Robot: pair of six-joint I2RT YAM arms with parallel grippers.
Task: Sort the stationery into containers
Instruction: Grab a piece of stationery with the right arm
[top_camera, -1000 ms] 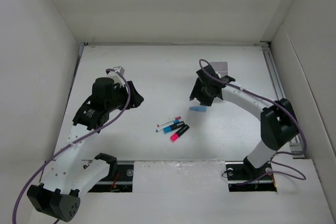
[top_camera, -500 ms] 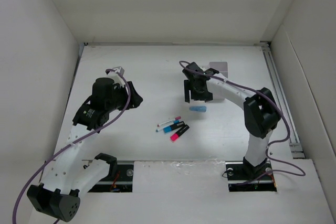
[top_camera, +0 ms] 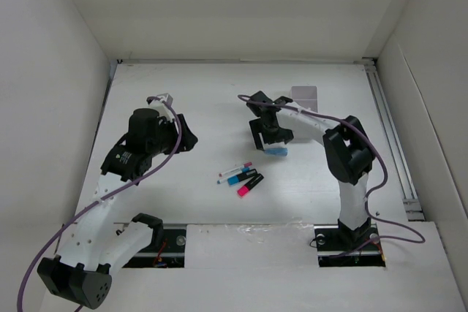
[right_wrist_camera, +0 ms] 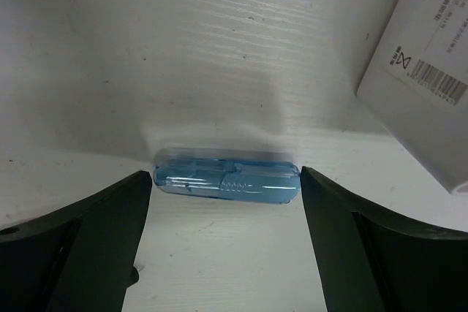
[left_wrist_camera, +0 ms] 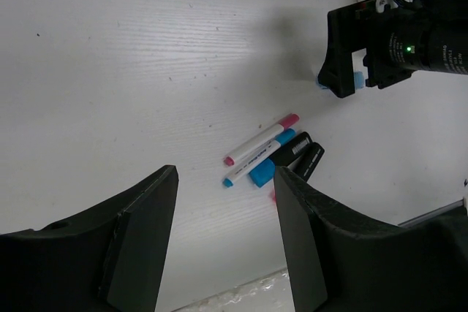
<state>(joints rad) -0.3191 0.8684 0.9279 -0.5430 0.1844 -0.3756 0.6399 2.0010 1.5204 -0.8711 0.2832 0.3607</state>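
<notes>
Right gripper (right_wrist_camera: 225, 193) is open, jaws straddling the blue stubby piece (right_wrist_camera: 228, 180), which lies flat on the table (right_wrist_camera: 146, 49) near the white box (right_wrist_camera: 431, 63). The piece looks light, rigid, smooth plastic and probably slippery. The fingers face its ends, so a lengthwise pinch may squirt it out; gripping across the ribbed middle seems safer. Left gripper (left_wrist_camera: 225, 180) is open and empty, hovering above the markers (left_wrist_camera: 296, 157) and pens (left_wrist_camera: 256, 144).

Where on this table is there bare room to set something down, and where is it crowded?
Bare: the far strip of table beyond both arms, and the stretch between the left claw and the markers. Crowded: the middle, where the right claw straddles the blue piece near the white box.
</notes>
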